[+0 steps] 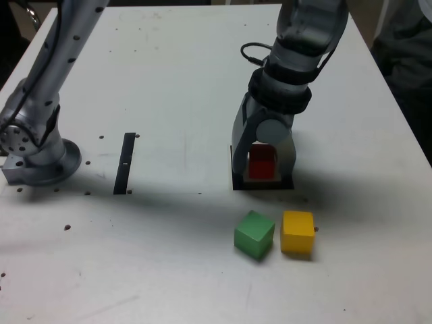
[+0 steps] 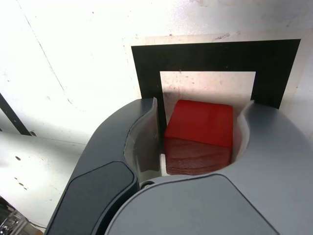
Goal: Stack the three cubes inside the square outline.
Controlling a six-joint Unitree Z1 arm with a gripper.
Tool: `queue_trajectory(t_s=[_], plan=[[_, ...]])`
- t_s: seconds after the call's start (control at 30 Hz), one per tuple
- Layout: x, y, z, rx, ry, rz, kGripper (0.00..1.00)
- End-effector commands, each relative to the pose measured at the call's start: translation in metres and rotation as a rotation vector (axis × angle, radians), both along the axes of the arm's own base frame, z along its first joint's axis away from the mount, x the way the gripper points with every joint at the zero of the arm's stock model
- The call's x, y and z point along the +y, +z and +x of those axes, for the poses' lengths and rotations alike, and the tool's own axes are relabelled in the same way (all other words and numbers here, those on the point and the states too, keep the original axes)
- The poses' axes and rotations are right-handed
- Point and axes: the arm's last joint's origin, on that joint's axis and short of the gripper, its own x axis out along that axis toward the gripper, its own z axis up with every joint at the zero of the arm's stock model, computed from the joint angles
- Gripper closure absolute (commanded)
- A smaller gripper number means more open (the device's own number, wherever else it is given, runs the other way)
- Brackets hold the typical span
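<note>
I see 1 small matte red cube [image 2: 198, 132] inside the thick black square outline [image 2: 215, 55], unlabelled; the gripper [image 2: 198, 139] straddles it, jaws wide open, not holding it.

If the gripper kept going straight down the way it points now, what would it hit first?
The gripper points down at the table with the red cube between its jaws. Its fingertips look almost at the surface, so they would likely meet the square outline or the table first. Remaining clearance is unclear.
</note>
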Motion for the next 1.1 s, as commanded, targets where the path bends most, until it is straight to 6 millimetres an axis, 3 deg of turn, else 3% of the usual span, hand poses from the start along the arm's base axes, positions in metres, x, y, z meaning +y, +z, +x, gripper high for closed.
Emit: queue_trajectory(t_s=[0.0, 0.27, 0.47, 0.77, 1.07], plan=[[0.001, 0.002, -0.002, -0.005, 0.002, -0.001, 0.01], [0.001, 0.029, -0.014, -0.065, -0.013, 0.062, 0.0], [-0.012, 0.056, -0.018, -0.116, -0.057, 0.119, 0.0], [-0.057, 0.081, -0.003, -0.143, -0.229, 0.134, 0.0], [-0.102, 0.089, 0.015, -0.215, -0.446, 0.1, 0.0]])
